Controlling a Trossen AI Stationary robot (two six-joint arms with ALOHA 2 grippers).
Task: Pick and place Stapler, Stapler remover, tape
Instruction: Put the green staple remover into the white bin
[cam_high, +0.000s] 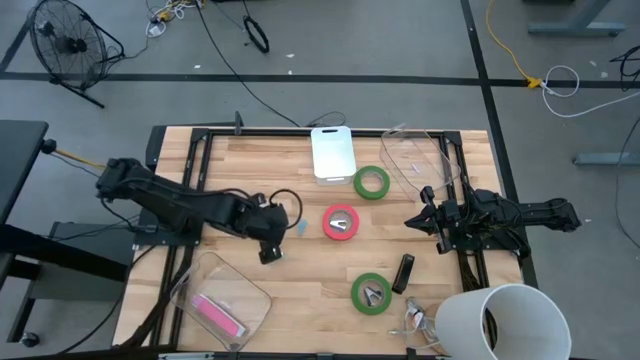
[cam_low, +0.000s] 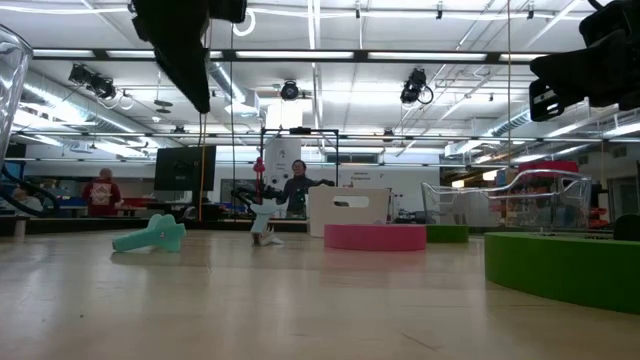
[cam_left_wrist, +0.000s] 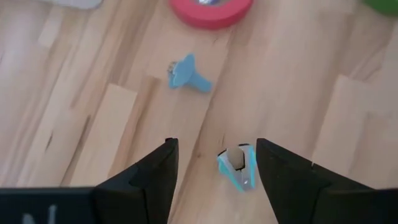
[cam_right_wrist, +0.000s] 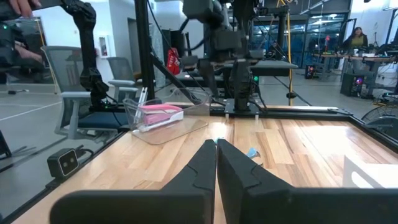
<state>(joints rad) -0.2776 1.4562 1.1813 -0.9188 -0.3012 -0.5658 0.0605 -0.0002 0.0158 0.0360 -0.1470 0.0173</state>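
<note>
My left gripper (cam_high: 270, 250) (cam_left_wrist: 214, 146) hangs open above the table's middle, fingers pointing steeply down. Below it, a small light-blue staple remover (cam_left_wrist: 237, 169) stands on the wood, seen between the fingers and nearer one of them. A second blue piece (cam_left_wrist: 186, 73) (cam_high: 300, 228) lies farther on, toward the red tape roll (cam_high: 340, 222). One green tape roll (cam_high: 371, 182) lies flat toward the far edge and another (cam_high: 371, 292) toward the near edge. A pink stapler (cam_high: 218, 312) lies in a clear tray. My right gripper (cam_high: 425, 218) (cam_right_wrist: 216, 149) waits shut at the right.
The clear tray (cam_high: 235, 275) sits at the near left and another clear container (cam_high: 415, 160) at the far right. A white box stands at the far edge. A dark oblong object (cam_high: 403, 272), metal bits (cam_high: 415, 318) and a white bucket (cam_high: 500, 320) are near right.
</note>
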